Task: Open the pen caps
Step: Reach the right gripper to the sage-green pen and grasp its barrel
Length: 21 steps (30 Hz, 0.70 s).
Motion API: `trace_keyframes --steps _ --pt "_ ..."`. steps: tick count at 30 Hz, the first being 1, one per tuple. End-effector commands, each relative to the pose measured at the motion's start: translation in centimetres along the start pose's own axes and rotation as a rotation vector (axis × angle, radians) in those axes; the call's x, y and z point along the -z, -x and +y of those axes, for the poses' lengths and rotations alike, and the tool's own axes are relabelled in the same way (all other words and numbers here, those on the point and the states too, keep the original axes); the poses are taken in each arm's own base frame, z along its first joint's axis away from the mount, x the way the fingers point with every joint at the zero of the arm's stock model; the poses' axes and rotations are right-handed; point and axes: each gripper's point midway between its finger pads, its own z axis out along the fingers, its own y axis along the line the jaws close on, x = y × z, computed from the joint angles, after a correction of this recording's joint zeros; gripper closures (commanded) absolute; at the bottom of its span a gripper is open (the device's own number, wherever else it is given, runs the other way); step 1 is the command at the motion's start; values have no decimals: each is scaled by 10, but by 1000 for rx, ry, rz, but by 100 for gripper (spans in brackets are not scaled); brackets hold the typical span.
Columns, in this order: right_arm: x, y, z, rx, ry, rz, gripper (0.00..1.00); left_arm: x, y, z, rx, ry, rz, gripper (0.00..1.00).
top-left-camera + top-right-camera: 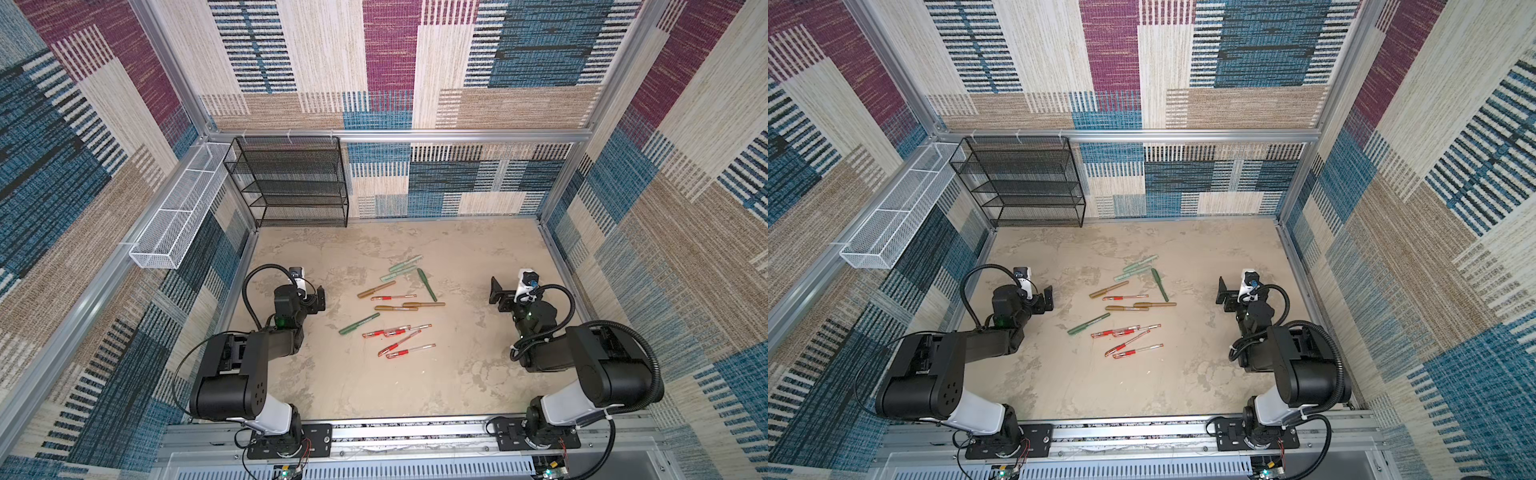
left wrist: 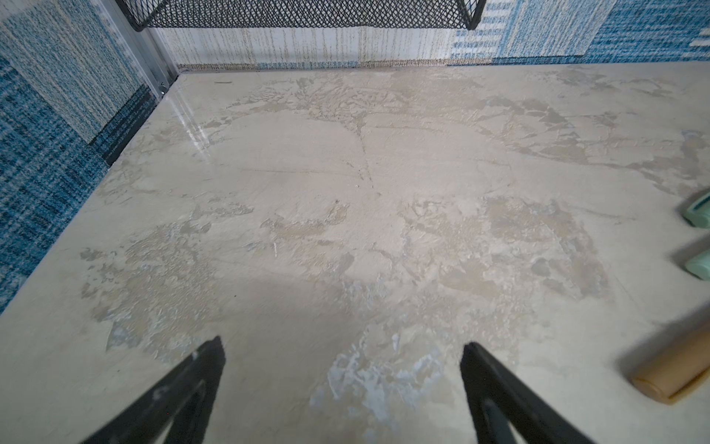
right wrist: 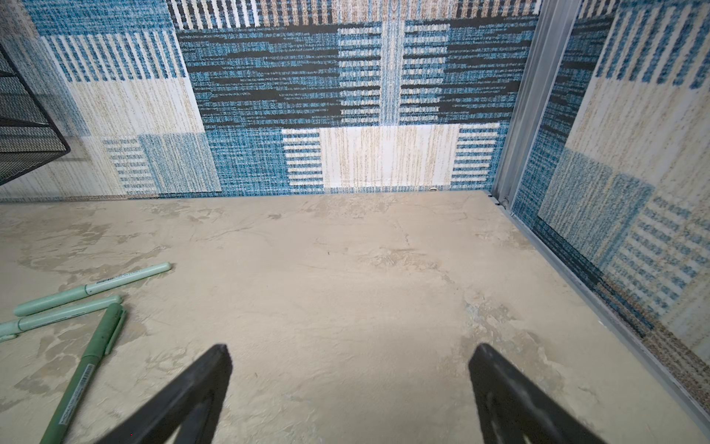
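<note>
Several capped pens lie scattered mid-table in both top views: pale green ones (image 1: 405, 264), a dark green one (image 1: 427, 284), gold ones (image 1: 376, 289) and red ones (image 1: 399, 343). The pen caps all sit on their pens. The dark green pen's clipped cap (image 3: 111, 326) shows in the right wrist view, and a gold cap end (image 2: 668, 371) shows in the left wrist view. My left gripper (image 1: 320, 297) (image 2: 344, 346) hangs open over bare table left of the pens. My right gripper (image 1: 496, 291) (image 3: 351, 350) is open to their right, holding nothing.
A black mesh shelf (image 1: 291, 183) stands at the back left corner. A white mesh basket (image 1: 174, 216) hangs on the left wall rail. Patterned walls close in the table (image 1: 374, 386) on three sides.
</note>
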Motion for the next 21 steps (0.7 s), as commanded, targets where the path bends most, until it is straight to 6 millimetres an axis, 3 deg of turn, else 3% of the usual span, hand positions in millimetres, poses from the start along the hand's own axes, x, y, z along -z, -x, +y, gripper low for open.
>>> trace_keyframes --steps 1,4,16,21 --pt "0 7 2 8 8 -28 0 1 8 -2 9 -13 -21 1" --pt "1 9 2 10 10 -30 0 5 16 -10 -14 -58 -21 1" --pt "3 26 -1 -15 -15 -18 0 17 46 -8 -18 -54 17 1" --pt "-6 60 2 -75 -5 29 0 35 74 -6 -73 -52 62 1"
